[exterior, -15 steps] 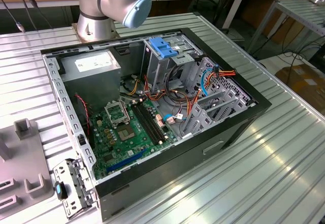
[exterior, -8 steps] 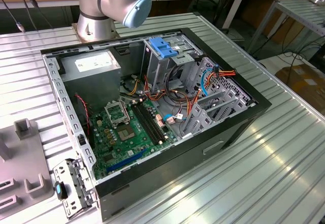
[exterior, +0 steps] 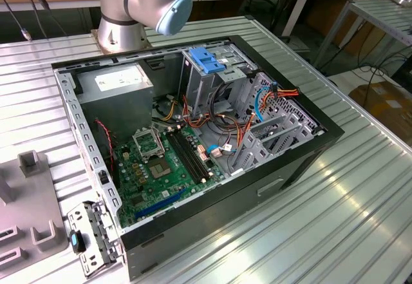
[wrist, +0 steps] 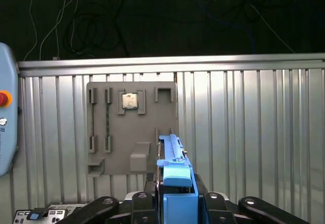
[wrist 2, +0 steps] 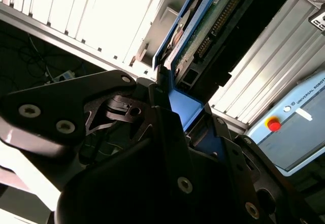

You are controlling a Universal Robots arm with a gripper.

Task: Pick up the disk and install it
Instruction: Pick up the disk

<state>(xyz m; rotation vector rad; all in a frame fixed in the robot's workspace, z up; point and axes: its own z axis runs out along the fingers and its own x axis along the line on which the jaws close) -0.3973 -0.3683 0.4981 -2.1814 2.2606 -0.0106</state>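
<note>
One disk [wrist: 170, 152], clamped edge-on between the jaws, hangs by the grey parts tray's [wrist: 127, 132] edge over the counter [wrist: 254, 132]; pickup looks in hand, and installing will demand squaring its rails to the drive cage [exterior: 212, 78].

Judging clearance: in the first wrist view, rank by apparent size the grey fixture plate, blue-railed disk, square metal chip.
Largest: grey fixture plate.
Then blue-railed disk, edge-on and nearest the camera, so its rank is unsure.
Smallest: square metal chip.

Black gripper [wrist 2: 184, 108]; blue-railed disk [wrist: 175, 181]; green motherboard [exterior: 161, 168]; silver ribbed table [exterior: 347, 219].
</note>
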